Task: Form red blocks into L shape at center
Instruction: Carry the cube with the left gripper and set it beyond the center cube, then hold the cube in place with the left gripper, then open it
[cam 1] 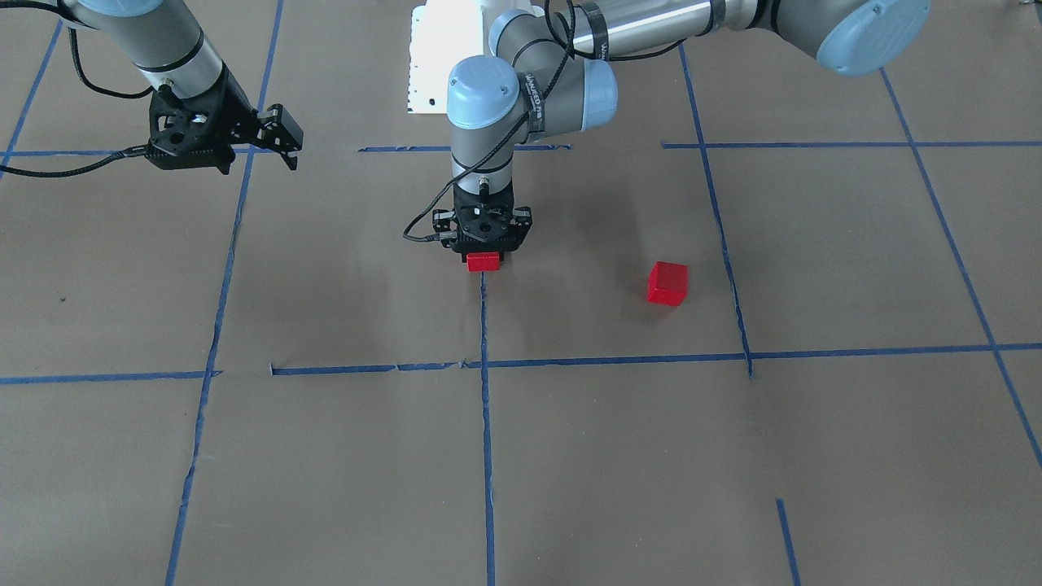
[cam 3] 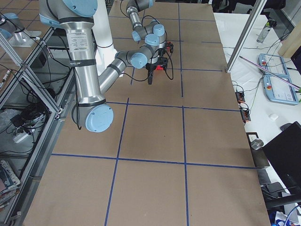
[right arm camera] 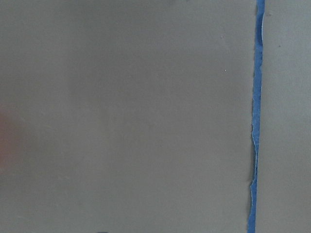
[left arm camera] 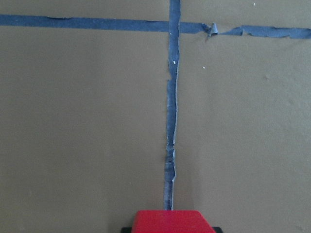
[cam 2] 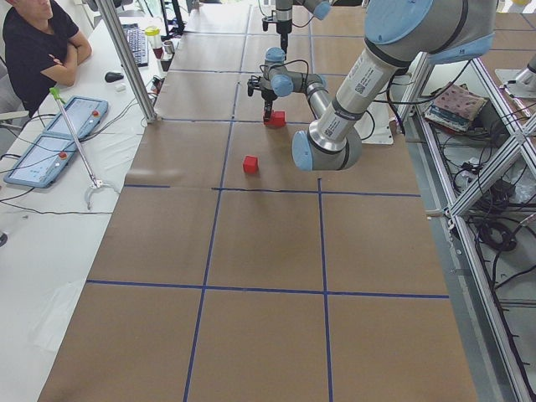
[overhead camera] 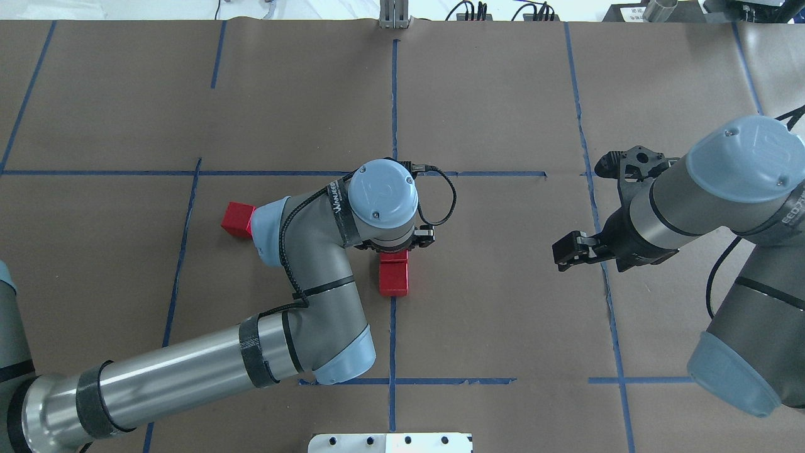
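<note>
Overhead exterior: two of the red blocks (overhead camera: 394, 274) lie end to end on the long tape line (overhead camera: 393, 340) at the center (overhead camera: 434, 277) of the counter (overhead camera: 503, 327). They touch, prob. forming the L's long leg. L claw (cam 1: 484, 255) appears closed on the far block (cam 1: 483, 262) (farther from robot), fingers flanking it closely; judged to be seating it flush w/ the near block (overhead camera: 394, 286). The loose block (overhead camera: 238, 219) sits well apart from the line on the robot's L side; it must go beside one end to make the foot. L arm pose: elbow bent, wrist vertical over the line, claw pointing straight down. R claw (cam 1: 285, 137) hangs well off the line on the robot's R side, pointing straight down. Its fingers appear parted and empty, likely parked to keep clear.
</note>
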You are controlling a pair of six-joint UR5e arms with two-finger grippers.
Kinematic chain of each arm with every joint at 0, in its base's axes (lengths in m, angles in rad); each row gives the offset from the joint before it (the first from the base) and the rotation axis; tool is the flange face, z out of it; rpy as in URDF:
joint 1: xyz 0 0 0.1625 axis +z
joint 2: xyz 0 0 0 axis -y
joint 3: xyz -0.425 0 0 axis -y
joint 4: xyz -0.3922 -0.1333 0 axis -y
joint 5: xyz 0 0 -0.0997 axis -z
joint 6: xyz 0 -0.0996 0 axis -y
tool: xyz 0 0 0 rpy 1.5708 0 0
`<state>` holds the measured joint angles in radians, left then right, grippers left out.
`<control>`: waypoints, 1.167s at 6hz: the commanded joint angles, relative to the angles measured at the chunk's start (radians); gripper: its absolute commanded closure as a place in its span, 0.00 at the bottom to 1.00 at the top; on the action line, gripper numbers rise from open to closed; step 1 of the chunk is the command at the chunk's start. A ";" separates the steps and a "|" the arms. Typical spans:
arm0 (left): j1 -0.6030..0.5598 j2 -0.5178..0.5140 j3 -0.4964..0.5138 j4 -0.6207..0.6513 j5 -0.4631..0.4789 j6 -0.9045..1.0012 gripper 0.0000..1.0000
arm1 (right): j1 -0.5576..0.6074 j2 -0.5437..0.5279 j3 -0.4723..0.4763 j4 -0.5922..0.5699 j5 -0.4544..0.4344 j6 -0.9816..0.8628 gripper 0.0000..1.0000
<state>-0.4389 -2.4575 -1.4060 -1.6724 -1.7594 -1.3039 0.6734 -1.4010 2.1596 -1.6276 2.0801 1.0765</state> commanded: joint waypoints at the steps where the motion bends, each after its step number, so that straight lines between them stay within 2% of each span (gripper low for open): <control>1: 0.002 0.006 -0.005 0.000 0.000 0.000 0.99 | 0.000 0.000 0.000 0.000 0.001 -0.001 0.00; 4: 0.005 0.014 -0.014 -0.001 0.000 0.000 0.94 | 0.000 0.000 0.002 0.000 0.003 0.000 0.00; 5: 0.006 0.015 -0.014 -0.003 0.000 0.000 0.68 | 0.002 0.000 0.002 0.000 0.005 -0.001 0.00; 6: 0.006 0.014 -0.014 -0.003 0.000 -0.002 0.49 | 0.000 0.000 0.003 0.000 0.006 -0.001 0.00; 7: 0.008 0.014 -0.014 -0.004 0.000 -0.002 0.35 | 0.000 0.000 0.005 0.000 0.008 -0.001 0.00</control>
<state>-0.4321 -2.4433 -1.4204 -1.6755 -1.7595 -1.3050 0.6738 -1.4006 2.1631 -1.6276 2.0862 1.0754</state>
